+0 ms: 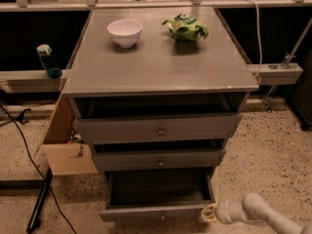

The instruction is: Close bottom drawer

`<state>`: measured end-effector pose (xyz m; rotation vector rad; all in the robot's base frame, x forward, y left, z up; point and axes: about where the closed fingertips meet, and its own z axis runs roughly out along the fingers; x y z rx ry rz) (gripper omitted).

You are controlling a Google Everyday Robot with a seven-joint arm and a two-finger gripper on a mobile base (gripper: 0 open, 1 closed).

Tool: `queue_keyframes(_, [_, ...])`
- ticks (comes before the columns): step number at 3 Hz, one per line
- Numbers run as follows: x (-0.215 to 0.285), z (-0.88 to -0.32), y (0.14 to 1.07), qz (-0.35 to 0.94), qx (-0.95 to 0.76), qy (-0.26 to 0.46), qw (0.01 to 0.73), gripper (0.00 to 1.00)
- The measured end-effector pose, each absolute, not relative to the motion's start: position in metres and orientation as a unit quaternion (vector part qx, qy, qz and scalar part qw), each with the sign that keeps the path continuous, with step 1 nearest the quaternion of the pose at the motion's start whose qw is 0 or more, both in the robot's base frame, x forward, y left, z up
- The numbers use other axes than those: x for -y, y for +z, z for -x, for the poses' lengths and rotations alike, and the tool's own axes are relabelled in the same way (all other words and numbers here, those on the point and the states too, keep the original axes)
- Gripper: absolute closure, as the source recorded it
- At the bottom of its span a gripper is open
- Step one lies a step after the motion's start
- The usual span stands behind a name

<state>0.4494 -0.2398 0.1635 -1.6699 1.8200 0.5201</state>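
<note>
The grey wooden cabinet [161, 65] stands in the middle of the camera view. Its bottom drawer [158, 191] is pulled out far; its long dark tray is bare inside and its slim front panel [151, 212] sits near the lower edge of the view. The middle drawer [158, 159] and the top drawer [158, 128] stand out a little. My gripper [208, 213] on the white arm comes in from the lower right and sits at the right end of the bottom drawer's front panel.
A white bowl [125, 32] and a green bag [185, 27] sit on the cabinet top. A blue bottle [48, 61] stands on the left ledge. An open cardboard box [66, 147] sits left of the cabinet. Black cables [34, 165] run across the speckled floor.
</note>
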Motion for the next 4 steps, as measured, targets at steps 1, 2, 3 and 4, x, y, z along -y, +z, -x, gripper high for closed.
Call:
queue_keyframes(1, [0.237,-0.457,0.160,0.631,-0.686,0.196,0.304,1.00])
queue_keyframes(2, [0.230,-0.491,0.148,0.636,-0.685,0.195,0.298,1.00])
queue_keyframes(3, [0.230,-0.491,0.148,0.636,-0.685,0.195,0.298,1.00])
queue_keyframes(4, [0.225,-0.491,0.146,0.641,-0.680,0.191,0.300,1.00])
